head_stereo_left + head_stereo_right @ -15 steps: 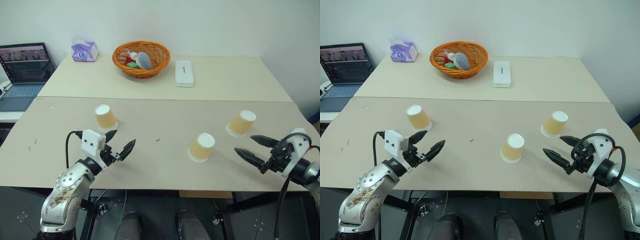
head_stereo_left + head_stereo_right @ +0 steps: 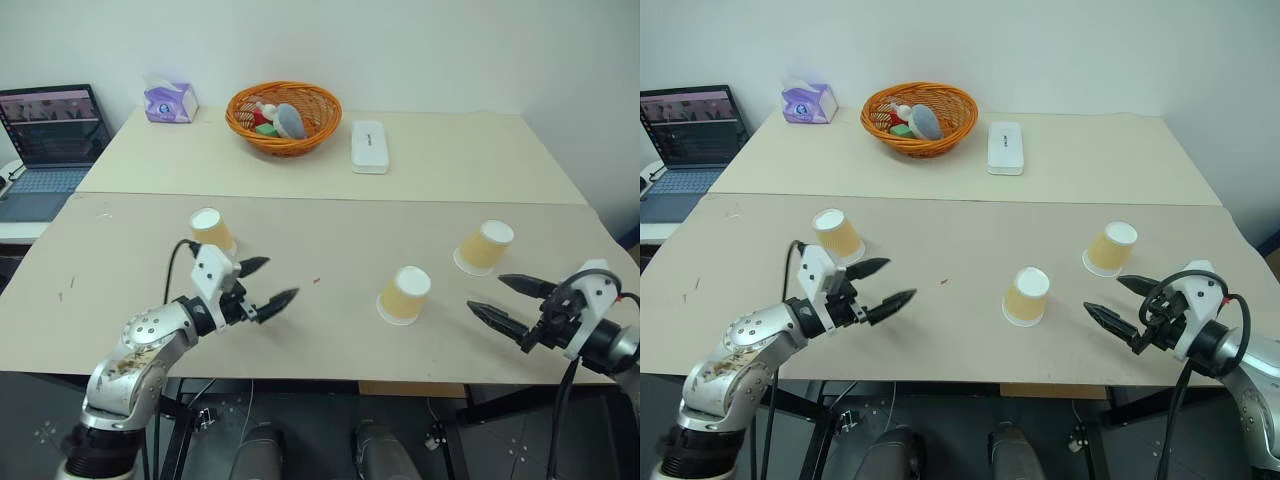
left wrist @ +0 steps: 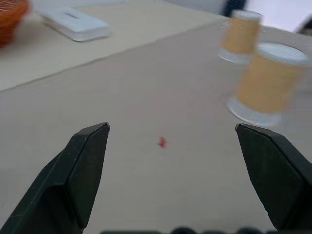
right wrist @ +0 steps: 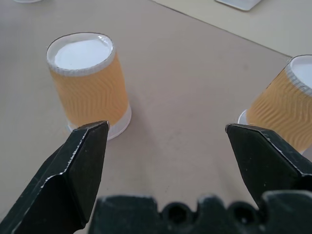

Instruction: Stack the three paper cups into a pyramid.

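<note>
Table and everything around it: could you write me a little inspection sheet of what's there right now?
Surface: two pale tables pushed together, a small red speck on the near one.
Job's things: three paper cups, all upside down and apart, none stacked: left cup, middle cup, right cup.
Clutter: orange basket holding small items, white case, tissue pack, all on the far table.
Hands: left hand open, holding nothing, near the left cup; right hand open, holding nothing, near the middle and right cups.
Cables: black cable at the left wrist, black cables looped at the right wrist.
Surroundings: open laptop on the left, white wall behind.
</note>
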Available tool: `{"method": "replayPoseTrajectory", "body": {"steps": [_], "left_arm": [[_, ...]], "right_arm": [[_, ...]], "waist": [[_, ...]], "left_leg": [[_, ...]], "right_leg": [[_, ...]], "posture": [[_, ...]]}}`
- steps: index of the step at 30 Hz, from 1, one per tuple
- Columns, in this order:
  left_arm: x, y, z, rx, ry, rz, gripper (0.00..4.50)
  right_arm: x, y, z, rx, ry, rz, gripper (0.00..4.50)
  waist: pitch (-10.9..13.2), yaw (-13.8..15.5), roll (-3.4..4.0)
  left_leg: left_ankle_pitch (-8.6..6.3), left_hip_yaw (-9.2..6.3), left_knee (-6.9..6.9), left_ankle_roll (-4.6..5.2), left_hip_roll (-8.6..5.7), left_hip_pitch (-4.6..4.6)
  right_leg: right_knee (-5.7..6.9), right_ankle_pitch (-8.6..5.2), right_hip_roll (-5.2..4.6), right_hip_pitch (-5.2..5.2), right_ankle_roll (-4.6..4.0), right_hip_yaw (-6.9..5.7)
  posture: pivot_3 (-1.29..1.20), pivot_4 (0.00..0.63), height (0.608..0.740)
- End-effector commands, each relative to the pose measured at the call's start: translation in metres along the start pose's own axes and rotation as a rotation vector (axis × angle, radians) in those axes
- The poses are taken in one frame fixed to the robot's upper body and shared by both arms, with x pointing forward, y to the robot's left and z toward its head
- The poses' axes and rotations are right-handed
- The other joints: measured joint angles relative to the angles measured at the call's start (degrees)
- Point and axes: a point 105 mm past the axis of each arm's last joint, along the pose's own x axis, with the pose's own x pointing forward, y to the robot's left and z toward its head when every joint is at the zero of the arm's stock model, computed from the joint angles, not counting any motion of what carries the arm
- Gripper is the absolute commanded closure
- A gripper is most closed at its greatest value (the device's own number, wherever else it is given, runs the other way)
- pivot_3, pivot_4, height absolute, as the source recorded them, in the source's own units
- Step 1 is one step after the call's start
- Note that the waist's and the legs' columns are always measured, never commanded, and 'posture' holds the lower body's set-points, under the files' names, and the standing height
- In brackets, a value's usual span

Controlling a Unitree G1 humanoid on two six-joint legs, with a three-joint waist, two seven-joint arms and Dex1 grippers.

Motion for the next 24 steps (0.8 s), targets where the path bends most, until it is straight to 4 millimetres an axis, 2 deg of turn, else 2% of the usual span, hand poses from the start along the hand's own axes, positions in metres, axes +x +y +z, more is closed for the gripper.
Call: {"method": "replayPoseTrajectory", "body": {"steps": [1, 7, 12, 19, 24], "left_arm": [[0.008, -0.009, 0.031, 0.053, -0.048, -0.167, 0.09], [0.021, -0.009, 0.051, 0.108, -0.08, -0.238, 0.09], [0.024, -0.009, 0.052, 0.129, -0.085, -0.258, 0.09], [0.026, -0.01, 0.053, 0.123, -0.103, -0.252, 0.09], [0.024, -0.013, 0.054, 0.109, -0.111, -0.25, 0.09]], "right_arm": [[0.005, 0.011, 0.021, -0.053, -0.046, 0.071, 0.0], [0.022, 0.025, 0.03, -0.035, -0.082, 0.166, 0.0], [0.033, 0.033, 0.03, -0.039, -0.087, 0.221, 0.0], [0.046, 0.033, 0.019, -0.031, -0.078, 0.247, 0.0], [0.055, 0.029, 0.019, -0.028, -0.097, 0.243, 0.0]], "waist": [[0.0, 0.0, 0.0], [0.0, -0.19, -0.01], [0.01, -0.09, -0.02], [0.01, -0.02, -0.03], [0.01, -0.02, -0.03]], "left_leg": [[0.0, 0.0, 0.0, 0.0, 0.0, 0.04], [0.0, -0.02, -0.04, 0.01, 0.01, 0.07], [-0.01, -0.05, -0.03, 0.02, 0.0, 0.02], [-0.01, -0.05, -0.02, 0.02, 0.0, 0.04], [-0.01, -0.05, -0.02, 0.02, 0.0, 0.04]], "right_leg": [[-0.01, -0.01, 0.0, 0.04, 0.02, 0.0], [-0.04, -0.04, 0.05, 0.06, 0.01, 0.03], [-0.04, -0.07, 0.04, 0.04, -0.02, 0.01], [-0.03, -0.07, 0.04, 0.06, -0.02, 0.0], [-0.03, -0.07, 0.04, 0.04, -0.02, 0.01]], "posture": [[0.0, 0.15, 0.675], [0.0, 0.15, 0.675], [0.0, 0.15, 0.675], [0.0, 0.15, 0.675], [0.0, 0.15, 0.675]]}}
